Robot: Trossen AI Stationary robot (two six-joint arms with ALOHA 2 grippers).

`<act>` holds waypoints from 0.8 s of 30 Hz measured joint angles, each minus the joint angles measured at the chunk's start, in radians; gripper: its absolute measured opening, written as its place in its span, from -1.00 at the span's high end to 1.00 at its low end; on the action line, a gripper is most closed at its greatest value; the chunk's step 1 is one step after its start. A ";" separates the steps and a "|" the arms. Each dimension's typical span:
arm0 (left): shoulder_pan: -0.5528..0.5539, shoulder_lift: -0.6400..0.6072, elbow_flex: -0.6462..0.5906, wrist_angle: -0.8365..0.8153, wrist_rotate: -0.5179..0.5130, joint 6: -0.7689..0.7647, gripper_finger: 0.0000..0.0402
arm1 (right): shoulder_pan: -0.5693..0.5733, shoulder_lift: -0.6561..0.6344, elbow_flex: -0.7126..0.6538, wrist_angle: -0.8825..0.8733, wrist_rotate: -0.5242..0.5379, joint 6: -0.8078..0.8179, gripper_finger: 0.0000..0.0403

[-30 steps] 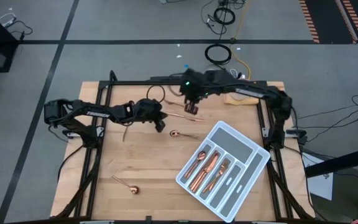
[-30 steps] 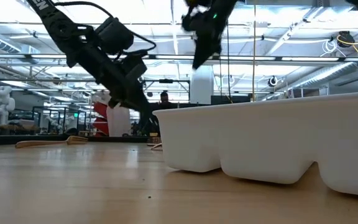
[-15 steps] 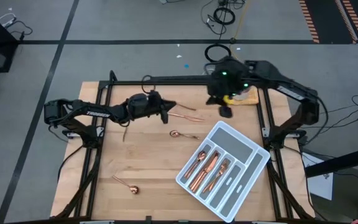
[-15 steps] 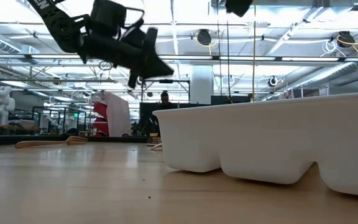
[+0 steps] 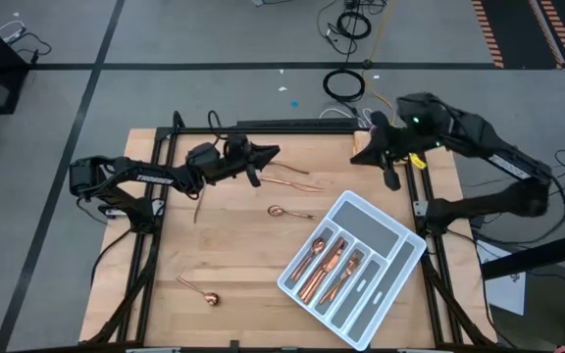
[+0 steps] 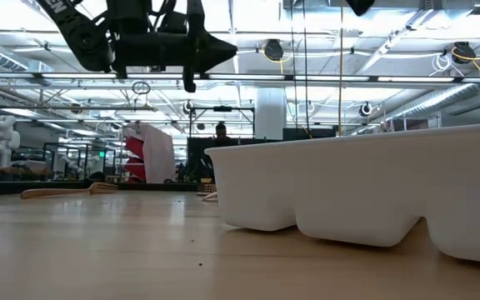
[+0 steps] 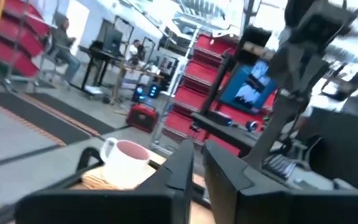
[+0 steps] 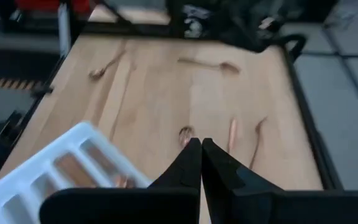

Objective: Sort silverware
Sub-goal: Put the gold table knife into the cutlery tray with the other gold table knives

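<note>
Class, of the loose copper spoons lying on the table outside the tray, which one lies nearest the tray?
The spoon in the middle of the table, just off the tray's upper-left corner. The other spoon lies far off near the front-left edge.

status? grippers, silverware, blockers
Left gripper raised over table's far side, holding nothing visible. Right gripper shut, empty, near far right corner. Several pieces in tray; loose spoons remain. No blockers seen.
</note>
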 joint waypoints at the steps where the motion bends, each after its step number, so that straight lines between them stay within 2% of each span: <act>1: 0.004 0.000 0.000 0.000 0.009 -0.025 0.79 | -0.006 -0.037 -0.063 0.066 0.001 0.022 1.00; 4: 0.011 0.000 0.000 0.000 0.015 -0.095 0.79 | -0.020 -0.131 -0.221 0.221 0.011 0.072 1.00; 7: 0.025 0.000 0.000 0.002 0.018 -0.158 0.79 | -0.031 -0.205 -0.334 0.258 0.046 0.130 1.00; 12: 0.056 0.000 0.000 0.001 0.018 -0.273 0.79 | -0.031 -0.303 -0.481 0.145 0.250 0.290 1.00; 15: 0.063 0.000 0.000 -0.002 0.018 -0.265 0.79 | -0.032 -0.344 -0.542 0.047 0.304 0.367 1.00; 17: 0.068 0.000 0.000 -0.002 0.002 -0.262 0.79 | -0.032 -0.355 -0.575 0.024 0.302 0.438 1.00; 20: 0.069 0.000 0.000 -0.004 -0.043 -0.270 0.79 | -0.029 -0.355 -0.610 0.115 0.267 0.481 1.00; 24: 0.069 0.000 0.000 0.015 -0.063 -0.410 0.79 | -0.006 -0.383 -0.648 0.408 0.033 0.351 1.00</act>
